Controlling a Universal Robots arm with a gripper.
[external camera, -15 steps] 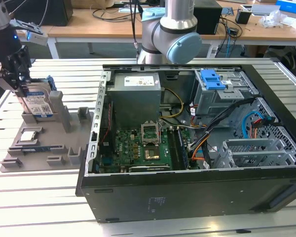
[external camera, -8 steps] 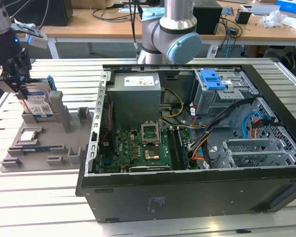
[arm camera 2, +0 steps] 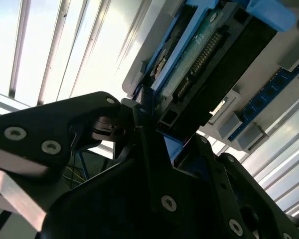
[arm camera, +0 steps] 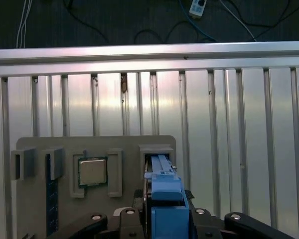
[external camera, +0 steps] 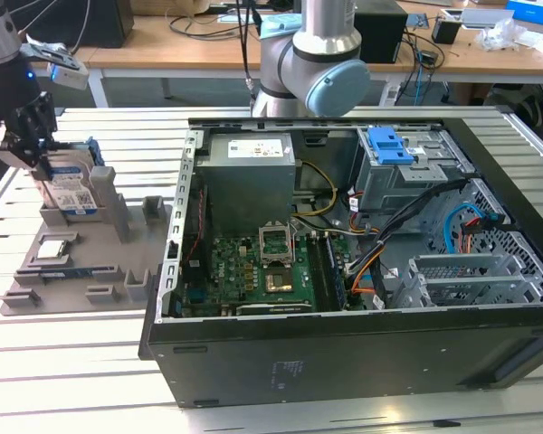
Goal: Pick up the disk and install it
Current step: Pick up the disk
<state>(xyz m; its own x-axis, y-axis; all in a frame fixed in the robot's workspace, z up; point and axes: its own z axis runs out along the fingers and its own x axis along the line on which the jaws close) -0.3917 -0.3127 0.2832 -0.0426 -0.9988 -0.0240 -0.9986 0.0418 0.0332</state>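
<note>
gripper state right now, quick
Gripper: closed, holding the disk upright by its edge.

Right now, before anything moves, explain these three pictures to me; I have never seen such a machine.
The exterior view is taken from off the machine. It shows a robot arm behind an open computer case on a slatted metal table. At the exterior view's left of the case lies a grey parts tray holding a small square chip. The two wrist views come from cameras riding on the arm. Its gripper appears clamped on the disk, a silver drive in a blue frame, standing upright in the tray.
</note>
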